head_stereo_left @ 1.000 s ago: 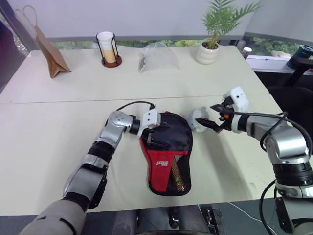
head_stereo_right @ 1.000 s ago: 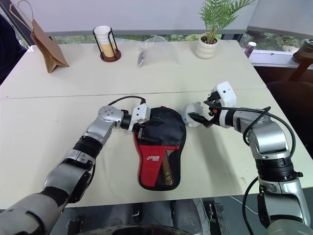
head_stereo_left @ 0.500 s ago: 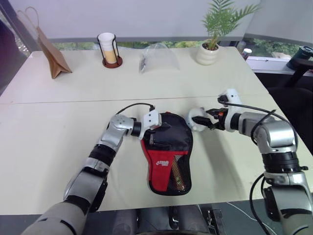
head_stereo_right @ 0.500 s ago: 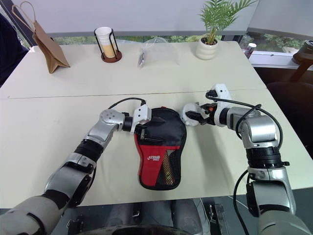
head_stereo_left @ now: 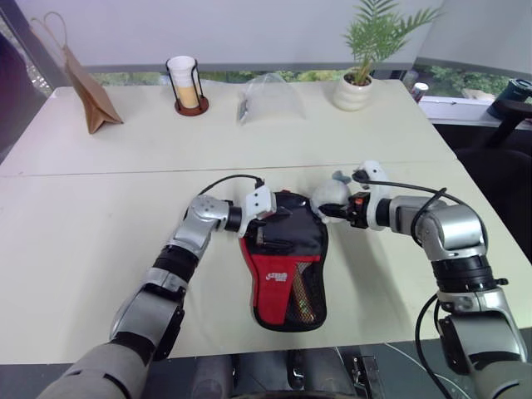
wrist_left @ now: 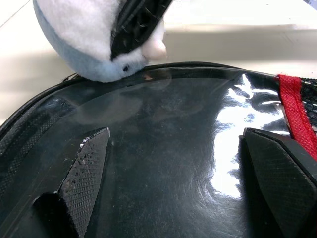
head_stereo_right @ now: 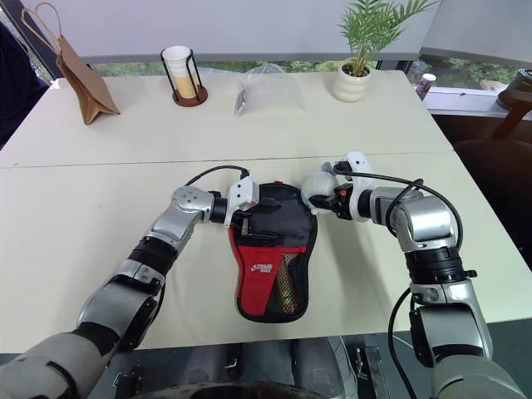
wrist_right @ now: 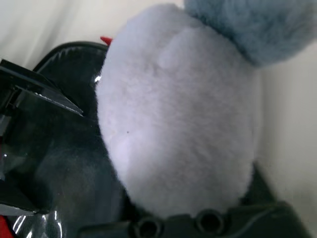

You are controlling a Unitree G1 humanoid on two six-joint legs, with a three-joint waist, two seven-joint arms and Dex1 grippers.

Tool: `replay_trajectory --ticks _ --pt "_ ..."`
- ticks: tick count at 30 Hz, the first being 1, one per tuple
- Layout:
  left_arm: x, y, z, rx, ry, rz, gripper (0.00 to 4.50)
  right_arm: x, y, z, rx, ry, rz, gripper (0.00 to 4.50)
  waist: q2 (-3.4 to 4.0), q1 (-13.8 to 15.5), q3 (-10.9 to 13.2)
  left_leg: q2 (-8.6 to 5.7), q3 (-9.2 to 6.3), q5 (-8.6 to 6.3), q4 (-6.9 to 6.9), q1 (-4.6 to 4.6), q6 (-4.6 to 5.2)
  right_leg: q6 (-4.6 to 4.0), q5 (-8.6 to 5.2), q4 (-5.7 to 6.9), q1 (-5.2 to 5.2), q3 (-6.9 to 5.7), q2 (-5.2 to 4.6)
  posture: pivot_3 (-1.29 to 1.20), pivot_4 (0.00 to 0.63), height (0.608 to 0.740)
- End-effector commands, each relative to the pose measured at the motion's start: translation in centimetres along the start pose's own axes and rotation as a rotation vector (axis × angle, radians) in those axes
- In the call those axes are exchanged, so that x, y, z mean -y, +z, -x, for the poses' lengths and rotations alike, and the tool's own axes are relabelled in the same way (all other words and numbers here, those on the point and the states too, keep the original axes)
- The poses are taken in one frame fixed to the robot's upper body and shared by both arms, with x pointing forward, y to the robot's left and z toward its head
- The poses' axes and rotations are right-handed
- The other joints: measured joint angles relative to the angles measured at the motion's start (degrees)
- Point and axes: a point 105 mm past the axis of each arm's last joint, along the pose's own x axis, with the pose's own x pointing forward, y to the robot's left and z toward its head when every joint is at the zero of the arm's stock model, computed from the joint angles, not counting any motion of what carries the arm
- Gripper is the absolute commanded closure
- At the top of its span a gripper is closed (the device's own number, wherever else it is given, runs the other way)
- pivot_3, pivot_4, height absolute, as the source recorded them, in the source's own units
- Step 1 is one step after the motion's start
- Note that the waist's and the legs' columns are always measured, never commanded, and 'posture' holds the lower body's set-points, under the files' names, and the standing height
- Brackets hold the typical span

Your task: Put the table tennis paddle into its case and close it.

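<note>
On pale table (head_stereo_left: 100, 241), black case (head_stereo_left: 287, 249)

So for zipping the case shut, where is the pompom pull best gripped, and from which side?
Probably across the fluffy pompom itself, coming in from the robot's right, as the right gripper does. It lies just off the right rim of the case, a soft ball that fingers can squeeze. The left gripper, open, rests on the case's black top and could steady it.
</note>
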Motion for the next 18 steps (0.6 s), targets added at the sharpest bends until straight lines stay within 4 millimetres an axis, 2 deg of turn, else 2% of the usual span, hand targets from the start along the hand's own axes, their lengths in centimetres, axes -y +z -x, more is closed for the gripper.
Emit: replay_trajectory --ticks 1,7,18 --pt "1.0 -2.2 -0.6 -0.079 -0.031 0.058 0.00 0.9 1.9 1.4 0.076 -0.045 -0.022 4.29 0.00 0.1 0.0 0.00 0.00 0.00 0.00 0.00 0.00 0.00 0.00 0.00 0.00 0.00 0.00 0.00 0.150 0.740" --pt "1.3 -2.5 -0.7 -0.088 -0.044 0.079 0.00 1.2 1.8 3.0 0.081 -0.066 -0.061 4.29 0.01 0.6 0.0 -0.01 0.01 0.00 0.00 0.00 0.00 0.00 0.00 0.00 0.00 0.00 -0.01 0.00 0.150 0.740" --pt "1.4 -3.3 -0.7 -0.108 -0.043 0.096 0.00 0.8 -1.5 5.6 0.013 -0.092 -0.090 4.29 0.03 1.1 0.0 0.00 -0.02 0.00 -0.01 -0.01 0.01 -0.03 -0.02 -0.05 0.00 0.00 0.00 0.00 0.150 0.740"
